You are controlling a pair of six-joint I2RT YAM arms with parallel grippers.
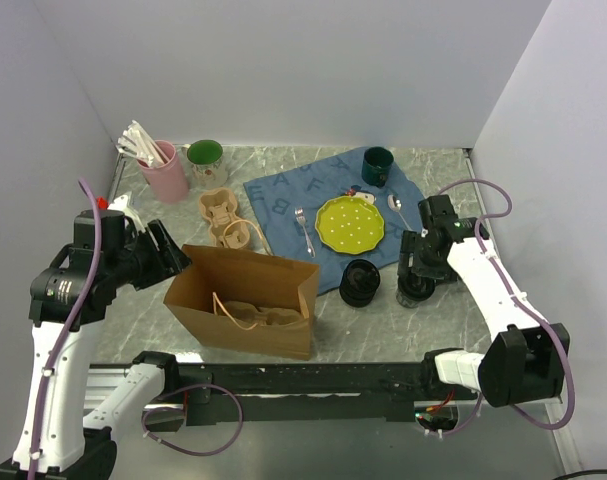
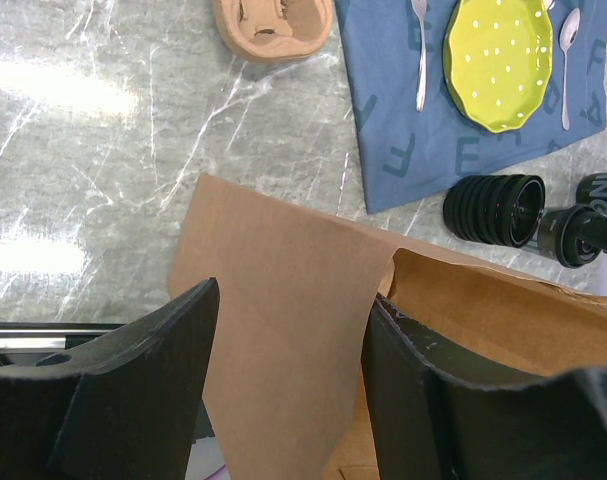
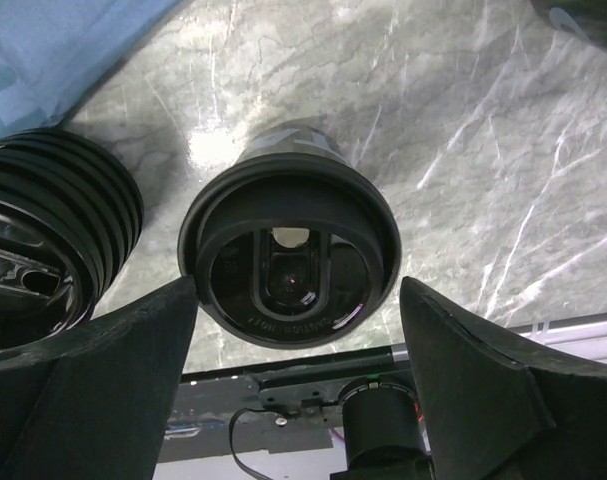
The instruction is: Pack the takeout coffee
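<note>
**A coffee cup and a stack of lids on the bench, the cup framed by the right fingers**

A black takeout cup and a stack of black lids stand upright on the marbled bench [image 1: 438, 165], both outside the bag. The black lidded cup [image 3: 288, 255] sits between the right fingers [image 3: 93, 370]. These are spread wide on either side of it and not clamped, and bare bench shows in the gap on one side. The stack of black lids [image 3: 43, 240], ribbed down its side, stands just outside one of those fingers. The wrist view's edge cuts it off.

The left fingers [image 2: 133, 390] are also apart. They straddle the top edge of the one open brown paper bag [image 2: 283, 330], whose end wall runs up between them. Whether either finger touches the paper cannot be told. A tan moulded shape lies in the bag's bottom, too shaded to name.

Beyond the left fingers lie:
- one tan cup carrier [image 1: 223, 218];
- one blue lettered cloth [image 1: 283, 195] bearing one yellow-green dotted plate [image 1: 350, 222], with two pieces of silver cutlery flanking it;
- one dark green mug [image 1: 377, 165];
- one pale mug with a green inside [image 1: 204, 153];
- one pink cup [image 1: 166, 175] holding white utensils, too bunched to count.
</note>
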